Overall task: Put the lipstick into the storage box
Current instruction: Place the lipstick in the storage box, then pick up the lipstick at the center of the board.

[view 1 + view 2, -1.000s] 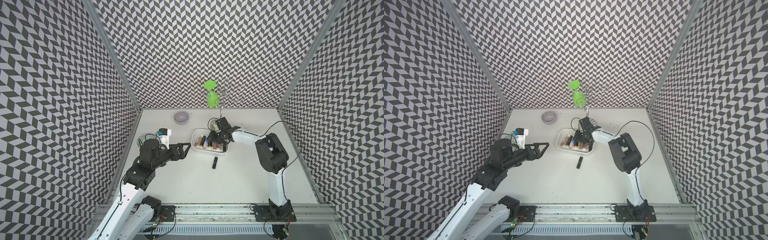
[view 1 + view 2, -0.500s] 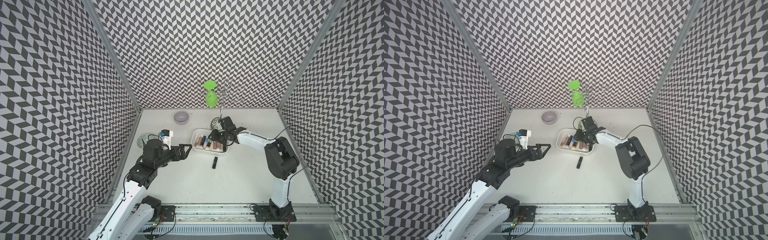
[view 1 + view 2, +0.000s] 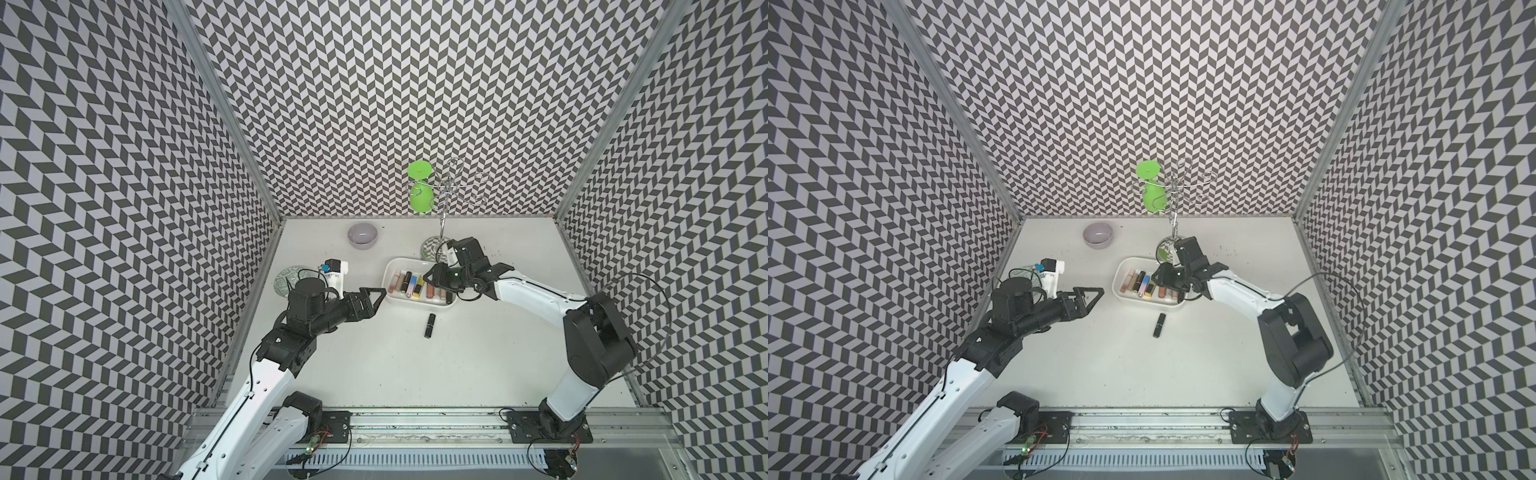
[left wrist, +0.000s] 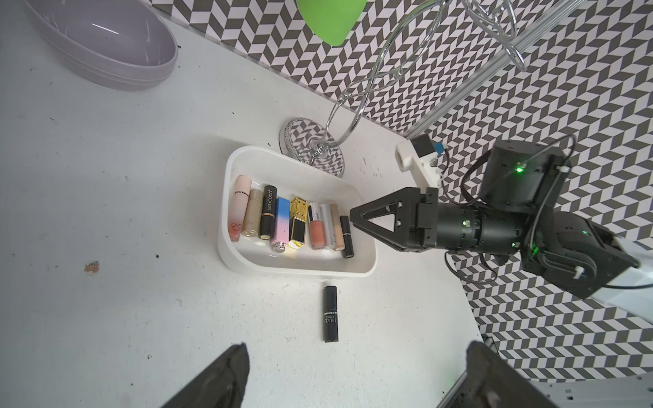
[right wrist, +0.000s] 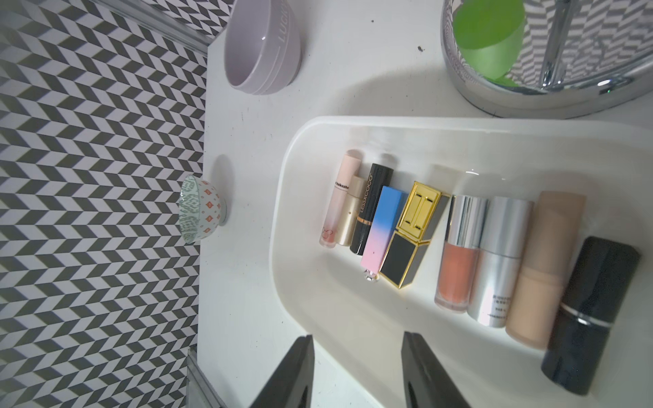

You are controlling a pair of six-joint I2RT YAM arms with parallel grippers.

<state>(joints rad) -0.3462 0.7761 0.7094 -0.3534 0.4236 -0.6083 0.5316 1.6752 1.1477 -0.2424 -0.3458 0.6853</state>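
A black lipstick (image 3: 429,325) (image 3: 1159,325) lies on the table just in front of the white storage box (image 3: 388,272) (image 3: 1119,278). Several more lipsticks lie in a row inside the box (image 4: 226,212) (image 5: 282,212). My left gripper (image 3: 380,293) (image 3: 1096,291) hovers left of the box, open and empty. In its wrist view the black lipstick (image 4: 330,314) lies ahead of the left gripper (image 4: 357,346). My right gripper (image 3: 428,276) (image 5: 356,335) hangs over the box's right part, jaws apart with nothing between them, close to a black tube (image 5: 593,318).
A grey bowl (image 3: 364,235) stands at the back. A small green-patterned dish (image 3: 286,279) sits by the left wall. A chrome stand (image 3: 432,247) with a green cup (image 3: 419,195) rises right behind the box. Patterned walls enclose three sides.
The right arm's elbow has swung out to the right while its gripper stayed over the box. The left gripper has crept slightly toward the box.
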